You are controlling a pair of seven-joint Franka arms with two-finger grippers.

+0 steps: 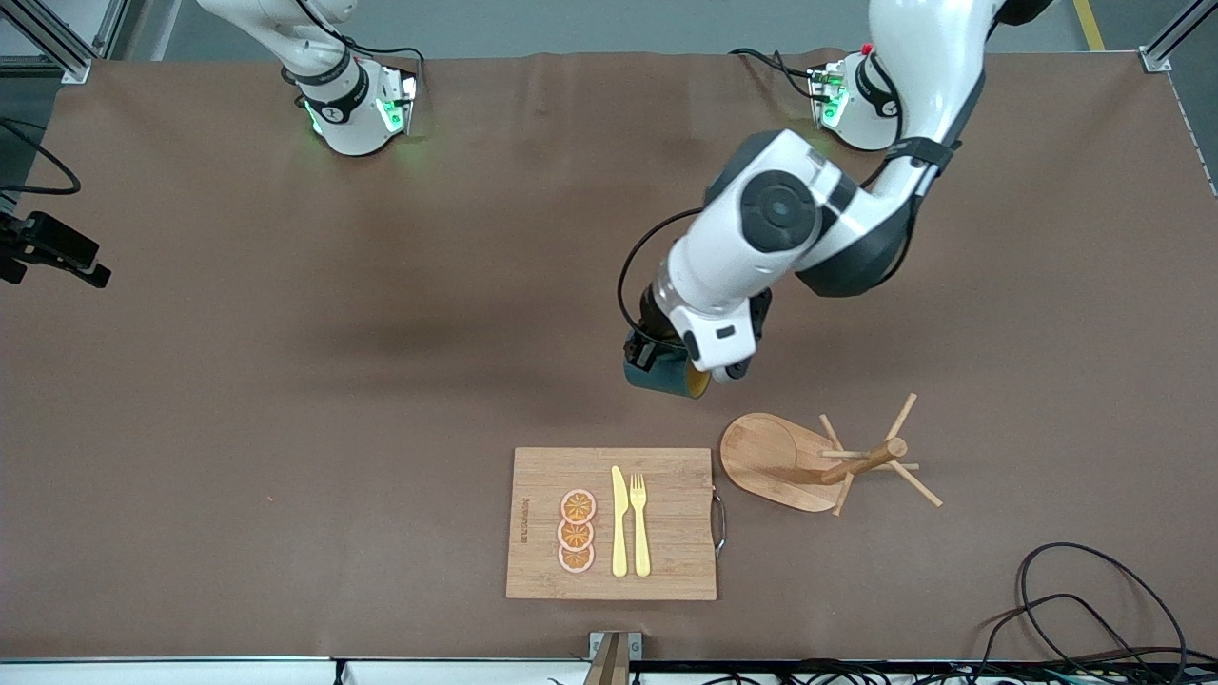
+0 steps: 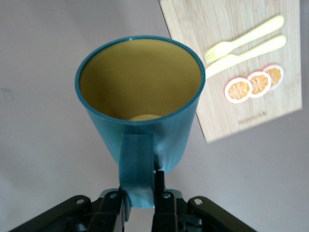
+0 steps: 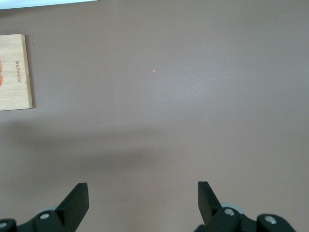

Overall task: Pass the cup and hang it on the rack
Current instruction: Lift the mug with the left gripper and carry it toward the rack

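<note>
Cup [image 2: 140, 96] was clamped by its handle in the left gripper [image 2: 142, 195], held in the air over bare table [image 1: 285, 381] between cutting board [image 1: 666, 533] and the arm bases, near the rack [image 1: 818, 461]. Right gripper [image 3: 142, 198] waited over bare table, fingers spread, holding nothing.

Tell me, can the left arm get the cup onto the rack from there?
Probably yes. The left gripper holds the cup by its handle, in the air beside the rack, with nothing between them.
</note>
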